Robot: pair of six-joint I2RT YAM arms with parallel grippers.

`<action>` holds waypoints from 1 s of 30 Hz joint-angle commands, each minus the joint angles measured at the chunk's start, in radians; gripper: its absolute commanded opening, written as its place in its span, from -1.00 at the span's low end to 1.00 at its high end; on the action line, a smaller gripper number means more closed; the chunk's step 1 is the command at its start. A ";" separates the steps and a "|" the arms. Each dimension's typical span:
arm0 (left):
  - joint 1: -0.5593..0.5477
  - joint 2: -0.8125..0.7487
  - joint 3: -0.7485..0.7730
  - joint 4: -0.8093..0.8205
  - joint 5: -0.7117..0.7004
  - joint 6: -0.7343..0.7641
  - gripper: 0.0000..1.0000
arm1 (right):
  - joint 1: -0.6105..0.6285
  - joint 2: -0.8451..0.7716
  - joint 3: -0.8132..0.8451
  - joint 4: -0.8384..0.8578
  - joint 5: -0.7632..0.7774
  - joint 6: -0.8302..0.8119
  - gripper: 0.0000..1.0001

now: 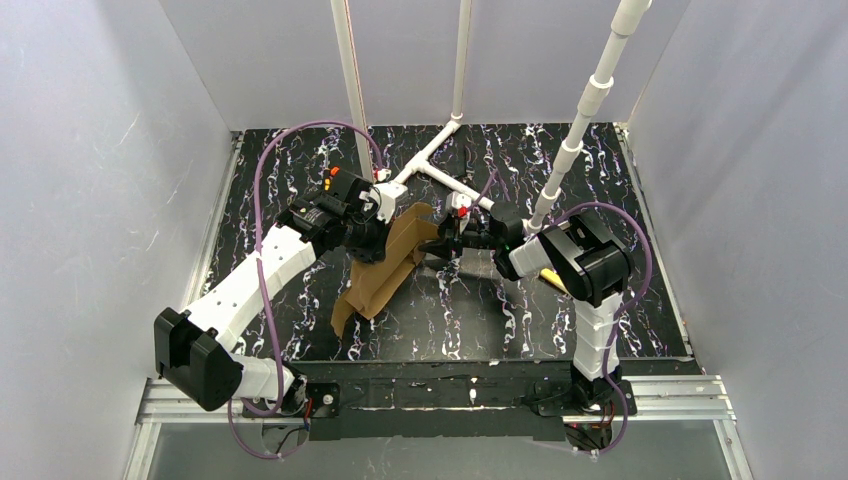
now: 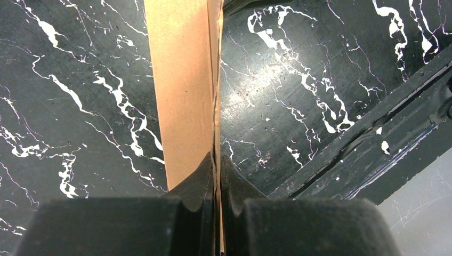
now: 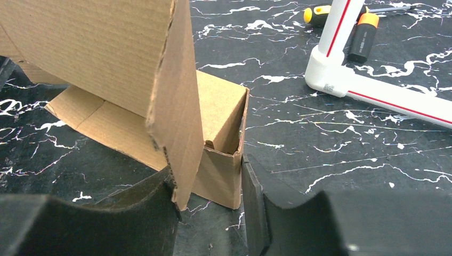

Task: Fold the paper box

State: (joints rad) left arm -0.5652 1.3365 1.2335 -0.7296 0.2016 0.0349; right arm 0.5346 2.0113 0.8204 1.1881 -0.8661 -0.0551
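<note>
The paper box (image 1: 385, 265) is brown corrugated cardboard, partly folded, lying mid-table between both arms with one panel raised. My left gripper (image 1: 378, 245) is at its upper left part. In the left wrist view that gripper (image 2: 217, 160) is shut on the thin edge of an upright cardboard panel (image 2: 181, 80). My right gripper (image 1: 440, 250) meets the box from the right. In the right wrist view its fingers (image 3: 144, 208) bracket a raised panel (image 3: 122, 53) and a small folded corner flap (image 3: 221, 176). The right gripper (image 3: 210, 176) is part open, not shut on the cardboard.
A white PVC pipe frame (image 1: 440, 165) stands behind the box and reappears as the pipe (image 3: 341, 80) in the right wrist view. A yellow-handled screwdriver (image 3: 320, 13) and an orange marker (image 3: 365, 32) lie beside it. The table's front rail (image 2: 384, 144) runs near the left gripper.
</note>
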 commanded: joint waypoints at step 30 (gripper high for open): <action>-0.004 -0.070 -0.065 0.073 -0.018 -0.076 -1.00 | 0.020 0.033 -0.016 0.062 0.002 -0.088 -0.02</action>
State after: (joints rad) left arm -0.5652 1.3052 1.1843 -0.6640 0.1932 -0.0345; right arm 0.5461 2.0251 0.8074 1.1881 -0.8661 -0.1135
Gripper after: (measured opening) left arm 0.013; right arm 0.486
